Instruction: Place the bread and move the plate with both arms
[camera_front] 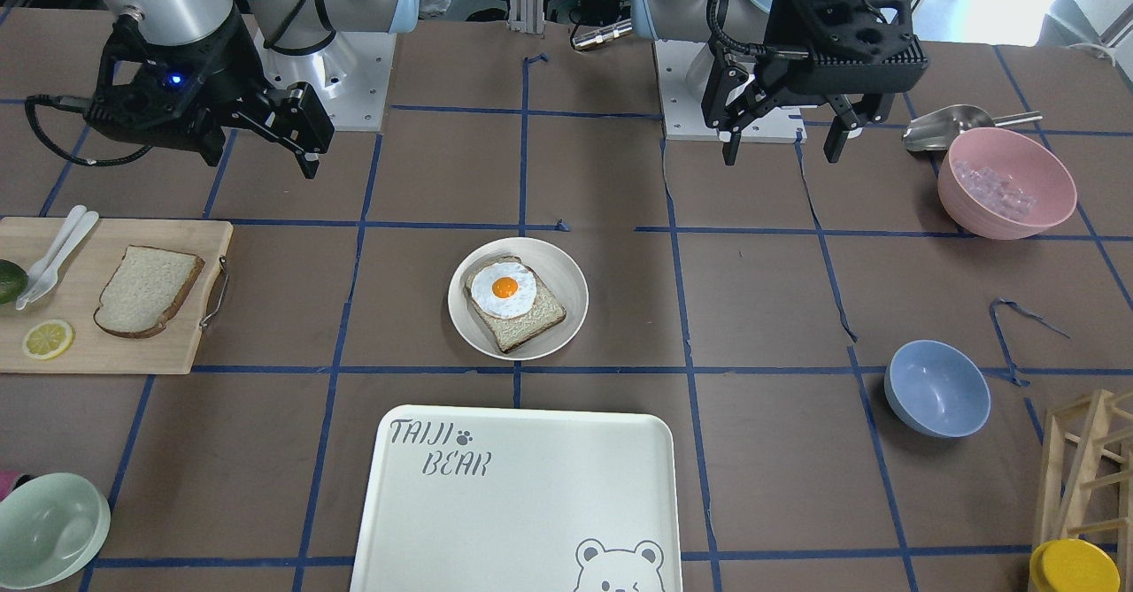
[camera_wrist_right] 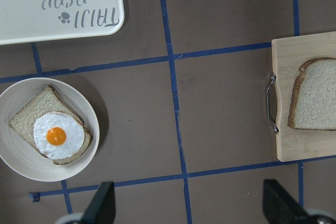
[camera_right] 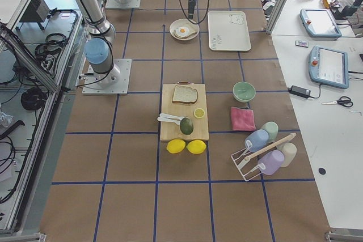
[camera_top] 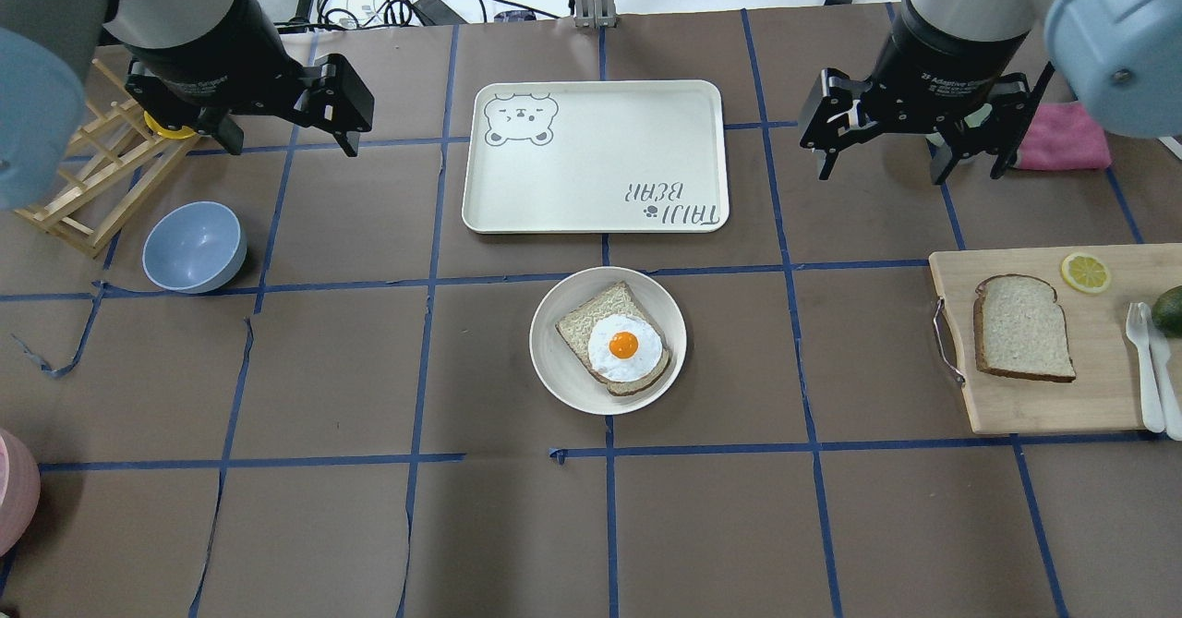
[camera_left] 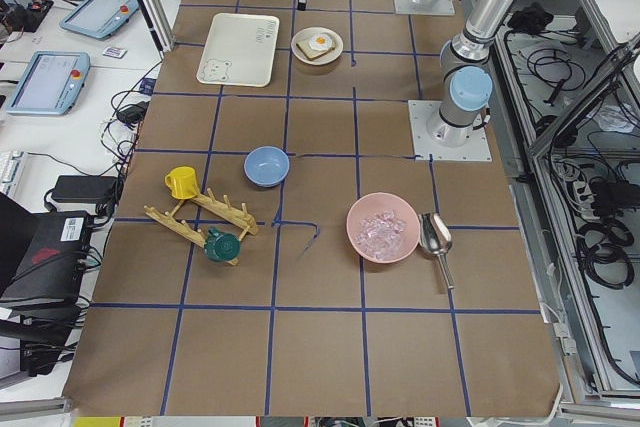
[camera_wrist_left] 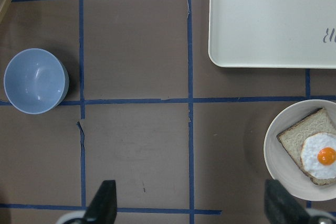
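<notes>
- Both arms hang high above the table, nothing held: the left tool (camera_front: 781, 136) has its fingers spread wide, and so does the right tool (camera_top: 879, 170).
- The bread (camera_top: 1023, 327) lies flat on the cutting board (camera_top: 1016, 410), far out on the right. The plate (camera_top: 554, 369) sits mid-table, already carrying an egg toast (camera_top: 614, 341).
- First worry: that slice is thin and flat. Fingers coming down too shallow would probably slip off the crust; too deep and they could scrape the board or shove it sideways.
- A hard pinch could fold or tear the soft crumb.
- On the drop, a careless landing might nudge the egg off its toast, or leave the slice hanging over the rim.
- Then the two-arm lift: the plate is small and shallow, so both tools will be working close together. Uneven height would tilt it, and the stack could slide.
- In the way on the board: a lemon slice (camera_top: 1085, 272) and white cutlery (camera_top: 1150, 359) beside the bread, though neither touches it.
- The tray (camera_top: 591, 119) sits just beyond the plate, on its far side.
- A blue bowl (camera_top: 194, 247) stands well apart on the left.
</notes>
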